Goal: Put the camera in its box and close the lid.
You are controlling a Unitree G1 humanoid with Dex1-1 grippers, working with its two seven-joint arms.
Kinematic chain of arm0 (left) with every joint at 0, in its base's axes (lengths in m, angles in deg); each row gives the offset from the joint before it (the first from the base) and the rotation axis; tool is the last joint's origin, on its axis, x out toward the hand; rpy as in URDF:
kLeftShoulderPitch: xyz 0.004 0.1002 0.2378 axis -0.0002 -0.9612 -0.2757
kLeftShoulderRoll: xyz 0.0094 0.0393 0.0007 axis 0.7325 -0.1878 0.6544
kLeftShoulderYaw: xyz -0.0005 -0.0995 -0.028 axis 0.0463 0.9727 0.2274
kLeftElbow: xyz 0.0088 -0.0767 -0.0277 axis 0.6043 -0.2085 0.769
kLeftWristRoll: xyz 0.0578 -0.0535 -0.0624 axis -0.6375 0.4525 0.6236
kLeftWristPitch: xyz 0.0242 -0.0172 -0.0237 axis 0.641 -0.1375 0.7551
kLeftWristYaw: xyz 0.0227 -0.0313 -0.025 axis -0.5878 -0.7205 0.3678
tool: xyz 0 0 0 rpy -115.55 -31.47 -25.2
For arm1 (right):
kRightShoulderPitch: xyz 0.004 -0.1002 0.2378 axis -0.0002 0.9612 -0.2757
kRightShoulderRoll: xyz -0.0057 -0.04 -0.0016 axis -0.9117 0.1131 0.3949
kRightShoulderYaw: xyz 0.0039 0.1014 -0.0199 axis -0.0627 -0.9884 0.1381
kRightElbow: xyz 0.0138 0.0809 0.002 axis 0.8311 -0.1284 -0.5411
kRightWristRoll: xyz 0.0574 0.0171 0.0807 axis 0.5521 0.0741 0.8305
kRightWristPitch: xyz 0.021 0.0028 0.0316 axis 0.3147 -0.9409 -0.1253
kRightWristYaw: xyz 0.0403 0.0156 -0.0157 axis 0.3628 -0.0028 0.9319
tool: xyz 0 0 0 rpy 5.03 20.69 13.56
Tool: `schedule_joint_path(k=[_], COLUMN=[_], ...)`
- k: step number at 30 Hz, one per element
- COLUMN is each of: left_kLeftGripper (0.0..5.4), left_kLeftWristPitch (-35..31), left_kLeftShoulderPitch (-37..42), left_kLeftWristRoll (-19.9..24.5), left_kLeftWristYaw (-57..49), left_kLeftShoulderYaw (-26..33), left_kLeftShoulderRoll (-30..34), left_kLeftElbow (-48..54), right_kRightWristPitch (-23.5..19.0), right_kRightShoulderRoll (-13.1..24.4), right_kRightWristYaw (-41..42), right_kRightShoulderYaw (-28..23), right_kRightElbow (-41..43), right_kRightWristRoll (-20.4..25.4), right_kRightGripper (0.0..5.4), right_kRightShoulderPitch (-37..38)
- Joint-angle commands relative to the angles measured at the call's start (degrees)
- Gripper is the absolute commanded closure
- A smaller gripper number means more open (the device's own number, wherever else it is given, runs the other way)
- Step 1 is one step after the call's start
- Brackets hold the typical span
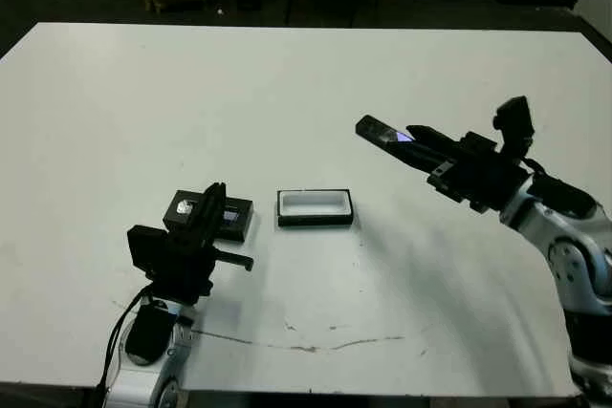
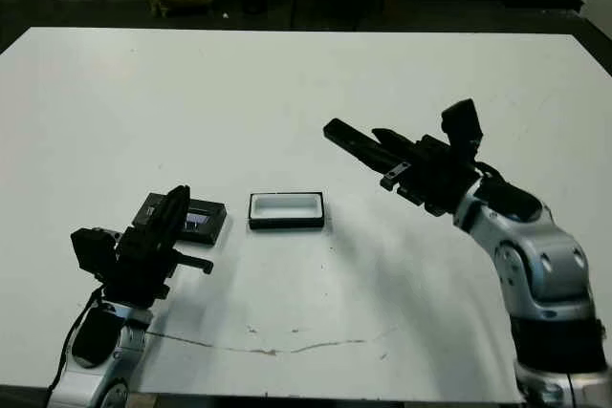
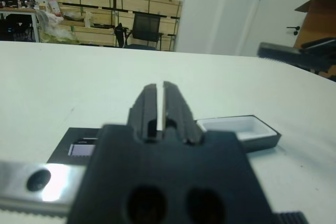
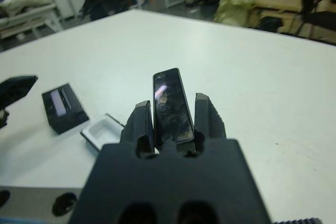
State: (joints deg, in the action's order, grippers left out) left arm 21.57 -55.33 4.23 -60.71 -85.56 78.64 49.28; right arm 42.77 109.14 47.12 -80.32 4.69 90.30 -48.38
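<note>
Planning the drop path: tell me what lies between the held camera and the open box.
Nothing: in the left eye view only bare white table separates the camera, clamped in the right claw, from the box. The lid lies beyond the box.

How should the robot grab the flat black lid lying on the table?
Judging by its pose, the flat black rectangular lid lies low beside the white-lined box. Best come straight down from above and pinch its two long edges, since the thin sides leave little to grip from the side.

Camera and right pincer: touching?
Touching. The right wrist view shows the camera clamped between the right pincer's two fingers, its end sticking out past their tips.
</note>
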Motion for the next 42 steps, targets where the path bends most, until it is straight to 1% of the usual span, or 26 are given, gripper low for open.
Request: schedule_joint_path(k=[1, 4, 6, 10, 12, 14, 17, 23, 25, 28, 30, 33, 37, 42], left_kLeftGripper=[5.4, 5.4, 5.4, 5.4, 5.4, 5.4, 5.4, 5.4, 5.4, 5.4, 5.4, 5.4, 5.4, 5.4], left_kLeftWristPitch=[-1.1, -0.7, -1.1, 0.2, 0.5, -0.3, 0.1, -0.4, 0.4, 1.9, 2.0, 0.2, 1.7, -0.2], left_kLeftShoulderPitch=[-0.9, -0.9, -0.9, -0.6, -0.5, -0.6, -0.4, -0.4, -0.3, 0.0, 0.1, -0.2, 0.3, 0.2], left_kLeftWristRoll=[-0.1, -0.2, -0.5, 0.3, -0.3, -0.2, 0.2, 0.5, 0.3, 0.3, 0.6, 0.1, 0.0, -0.2], left_kLeftWristYaw=[0.0, -0.1, -0.2, 0.5, 0.0, -0.2, 0.2, 0.2, 0.3, 0.6, 0.7, 0.1, 0.5, -0.1], left_kLeftShoulderYaw=[0.1, 0.1, 0.0, 0.2, 0.2, 0.1, 0.1, -0.1, 0.0, 0.0, 0.1, -0.1, 0.1, -0.2], left_kLeftShoulderRoll=[0.2, 0.2, 0.3, 0.2, 0.0, 0.0, -0.1, -0.1, -0.2, -0.4, -0.5, -0.5, -0.5, -0.5], left_kLeftElbow=[-0.3, -0.6, -0.4, -1.4, -1.8, -1.5, -2.0, -1.6, -2.2, -3.4, -3.6, -2.4, -3.5, -2.1], right_kRightWristPitch=[1.8, 4.0, 6.5, 12.9, 13.2, 12.9, 14.3, 15.7, 15.5, 14.0, 14.3, 14.1, 14.4, 15.4], right_kRightShoulderRoll=[2.0, 2.3, 2.4, 2.6, 2.2, 1.5, 0.4, -1.3, -1.6, -2.0, -2.2, -2.7, -3.5, -4.5], right_kRightWristYaw=[4.7, 8.7, 12.2, 17.5, 20.1, 23.1, 27.5, 32.7, 33.8, 35.3, 35.7, 35.6, 36.2, 36.3], right_kRightShoulderYaw=[2.3, 4.3, 5.8, 8.6, 9.3, 9.7, 10.0, 10.1, 10.5, 11.5, 12.0, 12.8, 13.8, 15.2], right_kRightElbow=[-5.2, -9.4, -12.5, -17.6, -19.4, -21.6, -24.7, -27.6, -28.1, -28.6, -29.0, -29.7, -31.2, -33.2], right_kRightWristRoll=[-2.2, -4.1, -5.6, -9.6, -9.9, -9.2, -8.7, -8.8, -9.0, -9.4, -9.9, -10.8, -11.7, -13.7], right_kRightGripper=[4.97, 4.97, 4.97, 4.97, 4.97, 4.97, 4.97, 4.97, 4.97, 4.97, 4.97, 4.97, 4.97, 4.97], right_kRightShoulderPitch=[-3.6, -6.2, -8.1, -11.1, -12.6, -13.8, -15.3, -17.0, -17.6, -18.6, -19.1, -19.6, -20.3, -21.0])
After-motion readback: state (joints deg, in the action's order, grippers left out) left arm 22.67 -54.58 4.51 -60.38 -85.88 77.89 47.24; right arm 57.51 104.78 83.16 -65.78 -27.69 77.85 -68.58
